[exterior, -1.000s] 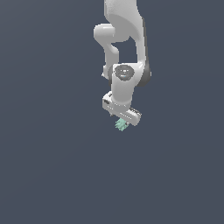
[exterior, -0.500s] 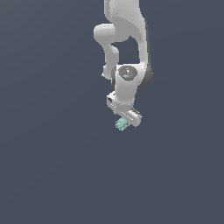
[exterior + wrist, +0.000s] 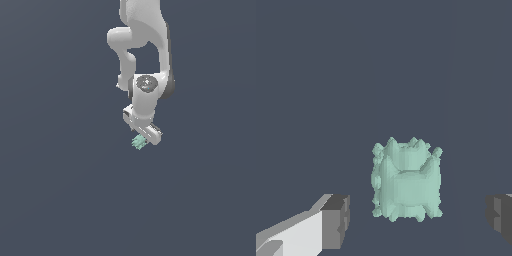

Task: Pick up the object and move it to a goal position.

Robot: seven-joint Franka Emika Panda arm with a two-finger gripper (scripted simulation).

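Note:
The object (image 3: 138,143) is a tiny pale mint-green jagged lump on the dark grey floor, just under the white hand in the exterior view. My gripper (image 3: 141,139) hangs straight down over it. In the wrist view the object (image 3: 406,184) sits between the two dark fingertips (image 3: 337,221), with a gap on each side. The gripper (image 3: 418,219) is open and does not touch the object. The other fingertip shows only at the frame's edge.
A plain dark grey floor (image 3: 60,190) fills both views. The white arm (image 3: 145,45) comes down from the top of the exterior view. No goal marker shows.
The wrist has shifted slightly toward the exterior view's right and settled over the object. The object has not moved.

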